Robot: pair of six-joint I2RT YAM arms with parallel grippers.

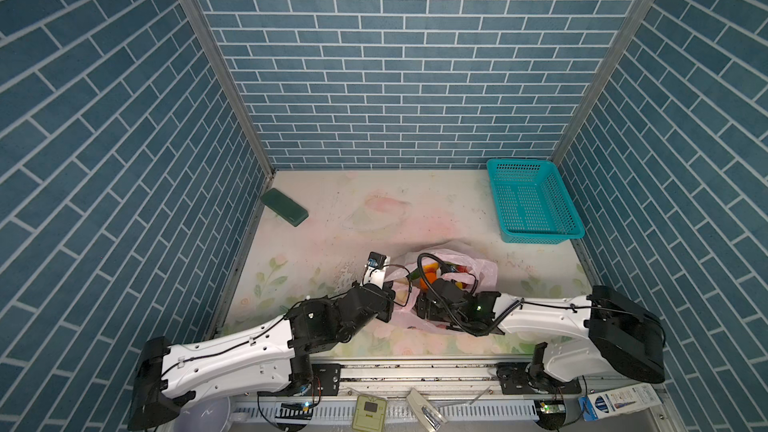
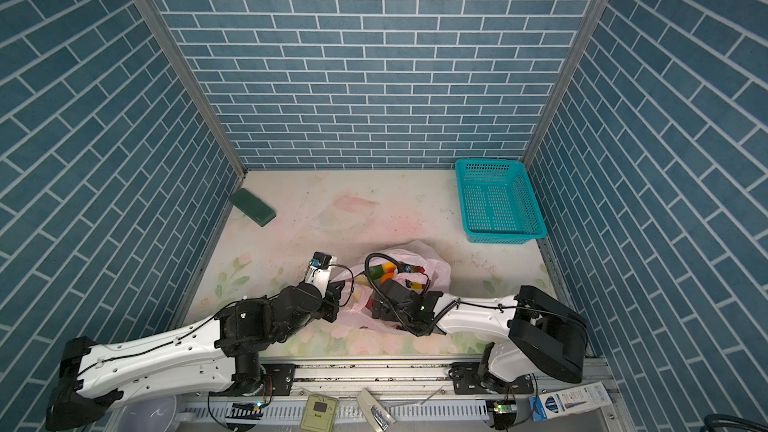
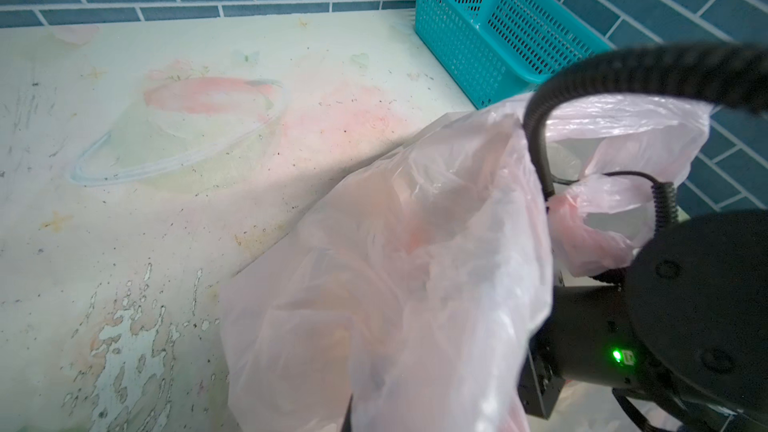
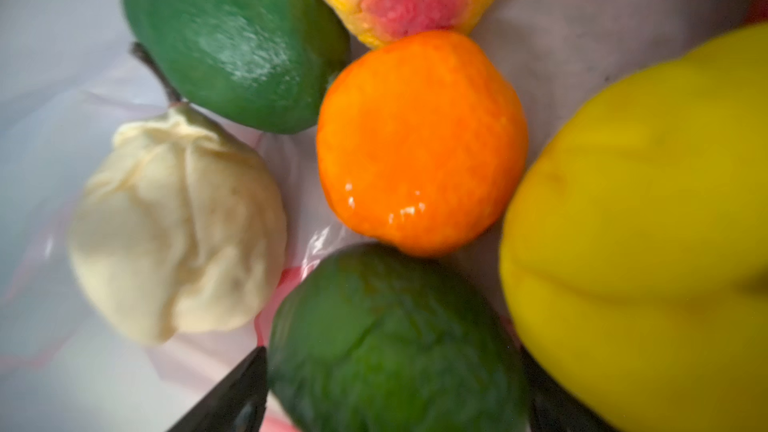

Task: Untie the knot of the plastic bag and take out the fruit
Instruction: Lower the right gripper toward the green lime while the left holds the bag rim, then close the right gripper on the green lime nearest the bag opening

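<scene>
plastic bag (image 1: pixel 487 272) holding fruit (image 4: pixel 419 143), teal basket (image 1: pixel 540 238)

Readable text: none in any view.
Carton print: lettering on the blue-and-white carton (image 1: pixel 621 401), well to the right of the right pincer (image 4: pixel 395 396) and off the tabletop (image 1: pixel 374 209), is too small to read.
Bag print: red marks on the thin translucent pink plastic bag (image 4: pixel 299 176), just beside the right pincer's tip, are blurred and illegible.
</scene>
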